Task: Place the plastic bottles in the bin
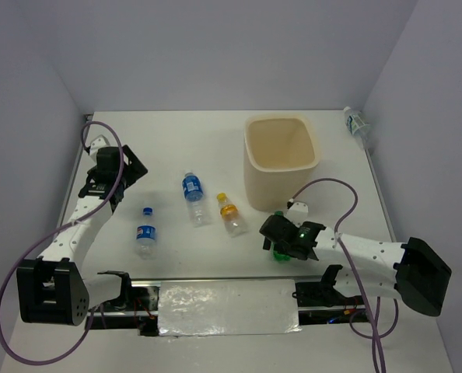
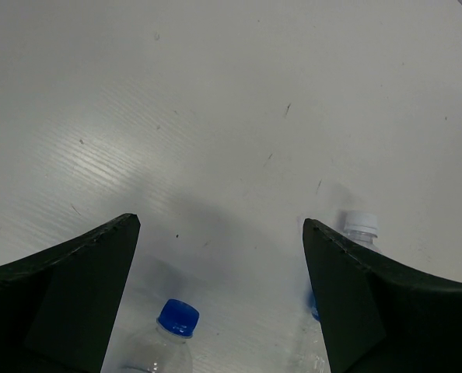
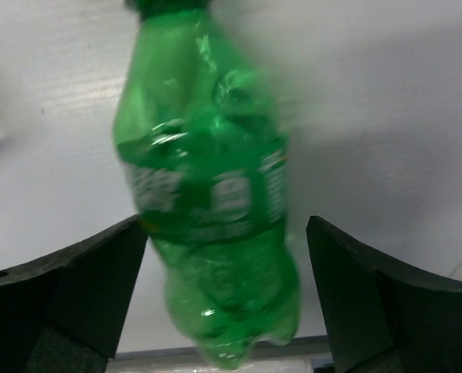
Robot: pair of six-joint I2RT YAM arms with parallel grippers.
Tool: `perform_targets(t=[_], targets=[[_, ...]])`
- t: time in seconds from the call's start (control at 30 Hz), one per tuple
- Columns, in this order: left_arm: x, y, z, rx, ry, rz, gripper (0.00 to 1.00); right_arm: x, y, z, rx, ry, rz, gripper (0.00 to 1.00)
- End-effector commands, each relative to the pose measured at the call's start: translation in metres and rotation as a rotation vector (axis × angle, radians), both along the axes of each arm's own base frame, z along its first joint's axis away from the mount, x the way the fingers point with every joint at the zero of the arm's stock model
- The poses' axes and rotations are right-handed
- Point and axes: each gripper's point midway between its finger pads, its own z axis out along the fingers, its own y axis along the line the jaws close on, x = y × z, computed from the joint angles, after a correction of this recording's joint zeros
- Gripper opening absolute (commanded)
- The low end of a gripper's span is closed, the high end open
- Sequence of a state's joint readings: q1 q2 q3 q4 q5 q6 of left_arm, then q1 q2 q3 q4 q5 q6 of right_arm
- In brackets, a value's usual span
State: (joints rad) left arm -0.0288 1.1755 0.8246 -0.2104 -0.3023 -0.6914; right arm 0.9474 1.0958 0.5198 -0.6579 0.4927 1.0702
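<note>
Straddling the green bottle (image 3: 215,194) near the front edge of the table (image 1: 215,140), the right gripper (image 1: 284,238) had its jaws apart, the left gripper (image 2: 222,221) was likewise spread wide, and the bin (image 1: 271,186) appeared empty, nothing loaded yet.

The white tabletop (image 1: 176,140) carries a cream bin (image 1: 278,188) at upper centre-right. Lying on it are a blue-labelled bottle (image 1: 193,198) at centre, a blue-capped bottle (image 1: 145,233) to its lower left, an orange bottle (image 1: 230,214) just right of centre, a green bottle (image 1: 278,254) at lower centre-right, and a clear bottle (image 1: 356,124) at the upper right edge.
</note>
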Motion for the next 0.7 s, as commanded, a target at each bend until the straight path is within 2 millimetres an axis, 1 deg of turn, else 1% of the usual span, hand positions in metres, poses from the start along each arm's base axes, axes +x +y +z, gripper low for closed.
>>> perform_targets(t=[0.0,0.07,0.1,0.17,0.2,0.23,0.27,0.33,0.37,0.4,0.43,0.47,0.5,0.53,0.57,0.6,0.63,0.67], targets=[[0.003,-0.001,0.007,-0.020,-0.035,0.016,0.99,-0.001,0.015,0.002,0.037,-0.041,0.006,0.88],[0.002,-0.002,0.009,-0.020,-0.038,0.012,0.99,-0.002,0.025,0.006,0.048,-0.053,0.041,0.81],[0.001,-0.001,0.008,-0.018,-0.034,0.014,0.99,0.000,0.033,0.015,0.060,-0.065,0.066,0.65],[0.000,0.000,0.011,-0.013,-0.038,0.016,0.99,-0.003,0.040,0.028,0.042,-0.085,0.136,0.49],[-0.002,0.000,0.010,-0.013,-0.036,0.022,0.99,-0.004,0.053,0.045,0.053,-0.129,0.186,0.40],[-0.003,0.000,0.011,-0.014,-0.040,0.020,0.99,-0.007,0.055,0.053,0.038,-0.138,0.224,0.37],[-0.004,0.000,0.009,-0.018,-0.038,0.020,0.99,-0.012,0.069,0.069,0.040,-0.165,0.309,0.32],[-0.006,-0.002,0.010,-0.021,-0.040,0.012,0.99,-0.020,0.081,0.086,0.022,-0.190,0.436,0.29],[-0.008,-0.002,0.009,-0.023,-0.033,0.014,0.99,-0.026,0.096,0.102,0.056,-0.199,0.507,0.27],[-0.009,-0.001,0.009,-0.023,-0.032,0.017,0.99,-0.034,0.110,0.114,0.057,-0.224,0.640,0.26],[-0.010,-0.001,0.009,-0.022,-0.030,0.021,0.99,-0.040,0.120,0.125,0.085,-0.240,0.711,0.25],[-0.011,0.000,0.008,-0.026,-0.029,0.028,0.99,-0.050,0.137,0.144,0.150,-0.255,0.806,0.24],[-0.012,0.002,0.008,-0.024,-0.029,0.042,0.99,-0.050,0.150,0.167,0.179,-0.341,0.911,0.23],[-0.012,0.002,0.008,-0.028,-0.032,0.050,0.99,-0.047,0.155,0.186,0.202,-0.399,0.940,0.23],[-0.013,0.003,0.007,-0.035,-0.028,0.060,0.99,-0.040,0.159,0.217,0.226,-0.484,0.933,0.23],[-0.014,0.003,0.008,-0.033,-0.033,0.060,0.99,-0.019,0.153,0.243,0.192,-0.601,0.877,0.23],[-0.015,0.004,0.009,-0.034,-0.036,0.067,0.99,-0.007,0.146,0.270,0.209,-0.677,0.817,0.23],[-0.016,0.004,0.011,-0.038,-0.045,0.071,0.99,0.006,0.143,0.307,0.268,-0.771,0.746,0.24]])
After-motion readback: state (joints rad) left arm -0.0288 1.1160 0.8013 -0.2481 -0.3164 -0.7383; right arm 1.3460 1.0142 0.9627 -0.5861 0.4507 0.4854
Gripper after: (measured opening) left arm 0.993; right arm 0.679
